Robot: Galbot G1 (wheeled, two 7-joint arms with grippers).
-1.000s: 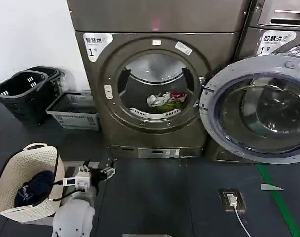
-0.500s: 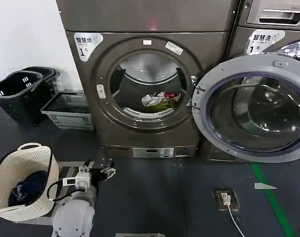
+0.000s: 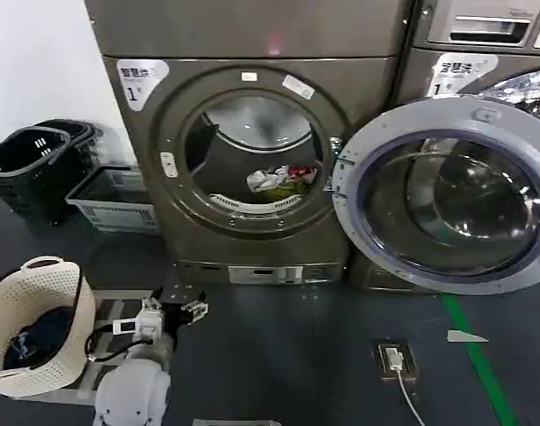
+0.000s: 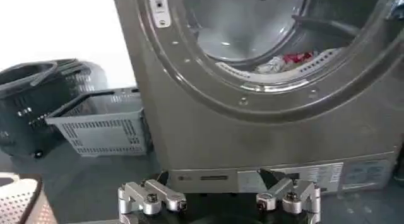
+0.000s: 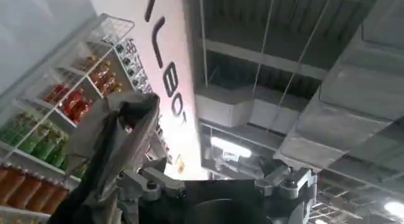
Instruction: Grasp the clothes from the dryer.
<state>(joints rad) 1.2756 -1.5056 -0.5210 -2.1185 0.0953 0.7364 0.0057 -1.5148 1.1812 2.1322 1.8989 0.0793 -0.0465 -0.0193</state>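
Inside the dryer (image 3: pixel 252 151) drum, clothes (image 3: pixel 279 180), white, yellow-green, red; left end effector (image 4: pixel 219 197) spread apart.

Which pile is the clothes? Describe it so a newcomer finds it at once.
Find the dryer, the bronze-grey machine with its round porthole open. Low in its steel drum lie the clothes, a small mixed heap of white, yellow-green and red. The dark navy garment sits apart, in the cream basket on the floor.
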